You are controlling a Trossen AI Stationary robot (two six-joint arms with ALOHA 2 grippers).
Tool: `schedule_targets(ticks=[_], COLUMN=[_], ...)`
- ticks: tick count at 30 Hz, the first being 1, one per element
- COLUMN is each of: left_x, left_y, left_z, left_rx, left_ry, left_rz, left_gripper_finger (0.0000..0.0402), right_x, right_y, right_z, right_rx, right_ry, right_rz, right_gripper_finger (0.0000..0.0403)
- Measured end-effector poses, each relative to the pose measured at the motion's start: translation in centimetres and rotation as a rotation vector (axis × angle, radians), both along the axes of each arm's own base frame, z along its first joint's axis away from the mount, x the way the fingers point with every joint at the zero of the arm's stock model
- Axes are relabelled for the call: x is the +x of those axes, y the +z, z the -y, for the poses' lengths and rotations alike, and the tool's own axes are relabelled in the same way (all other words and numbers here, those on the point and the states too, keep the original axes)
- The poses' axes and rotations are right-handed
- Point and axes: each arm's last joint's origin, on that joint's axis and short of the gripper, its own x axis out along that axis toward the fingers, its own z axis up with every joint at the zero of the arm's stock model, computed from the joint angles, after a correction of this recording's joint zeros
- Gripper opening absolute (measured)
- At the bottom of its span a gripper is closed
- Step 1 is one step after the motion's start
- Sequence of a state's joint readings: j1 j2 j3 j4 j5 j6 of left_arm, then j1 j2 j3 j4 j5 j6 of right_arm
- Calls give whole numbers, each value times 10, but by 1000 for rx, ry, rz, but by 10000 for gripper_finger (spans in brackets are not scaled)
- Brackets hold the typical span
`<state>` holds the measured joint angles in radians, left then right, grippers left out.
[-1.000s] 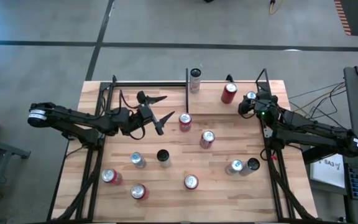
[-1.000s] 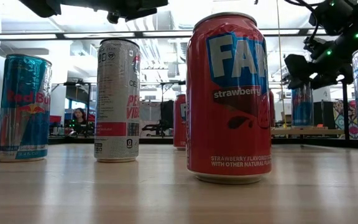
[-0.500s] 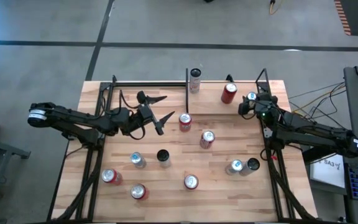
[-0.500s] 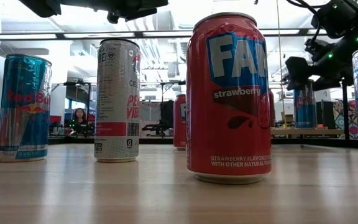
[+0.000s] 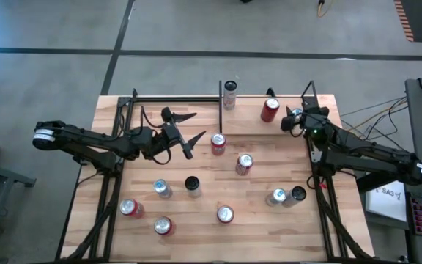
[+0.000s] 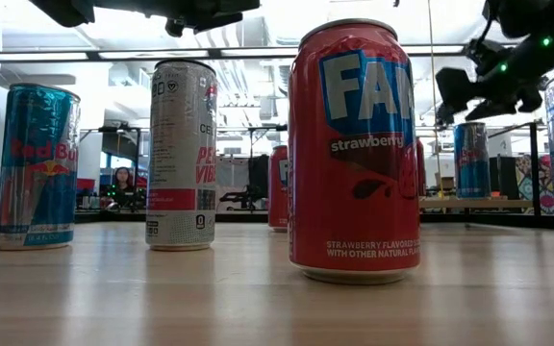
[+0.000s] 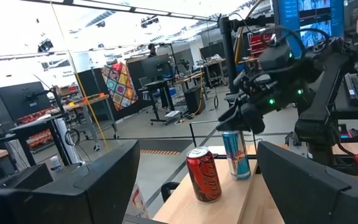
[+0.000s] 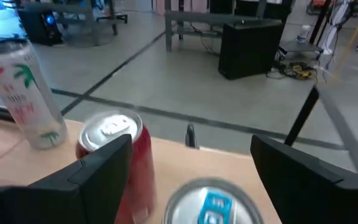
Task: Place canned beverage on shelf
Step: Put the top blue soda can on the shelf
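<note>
A blue canned beverage [image 5: 297,114] stands upright on its base on the shelf [image 5: 251,111] at the table's far right. It also shows in the low view [image 6: 471,160] and the left wrist view [image 7: 235,154]. My right gripper [image 5: 290,119] is open and hovers just above the can, clear of its top [image 8: 210,202], which shows between and below the fingers. A red can [image 5: 269,108] and a white can [image 5: 230,94] stand on the shelf beside it. My left gripper [image 5: 193,127] is open and empty above the table's middle left.
Several cans stand on the tabletop: a red one [image 5: 218,143] beside my left gripper, others at the middle [image 5: 244,163] and along the near side [image 5: 225,214]. A red strawberry can [image 6: 354,154] stands close to the low camera. Black shelf posts [image 5: 220,103] rise at the far edge.
My right gripper has risen from around the blue can and now stands above it. The can has stayed upright on the shelf.
</note>
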<state>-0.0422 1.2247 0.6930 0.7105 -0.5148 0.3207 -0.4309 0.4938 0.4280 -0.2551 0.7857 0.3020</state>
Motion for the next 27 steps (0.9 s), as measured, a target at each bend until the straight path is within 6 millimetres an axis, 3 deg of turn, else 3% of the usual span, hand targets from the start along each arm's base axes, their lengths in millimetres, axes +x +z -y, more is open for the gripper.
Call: schedule_targets(ticks=[11, 17, 22, 27], left_x=[0, 0, 0, 0], left_y=[0, 0, 0, 0], left_z=[0, 0, 0, 0], left_rx=[-10, -7, 1, 2], left_ry=[-2, -1, 0, 0], left_rz=[5, 2, -2, -3], left_gripper_finger=[311, 311, 311, 311], right_x=[-6, -4, 13, 31], right_y=[55, 79, 85, 85], right_z=[-4, -7, -2, 2], right_rx=[-92, -80, 45, 292], right_ry=[60, 203, 299, 345], right_rz=[99, 185, 150, 57], right_gripper_finger=[314, 299, 282, 244])
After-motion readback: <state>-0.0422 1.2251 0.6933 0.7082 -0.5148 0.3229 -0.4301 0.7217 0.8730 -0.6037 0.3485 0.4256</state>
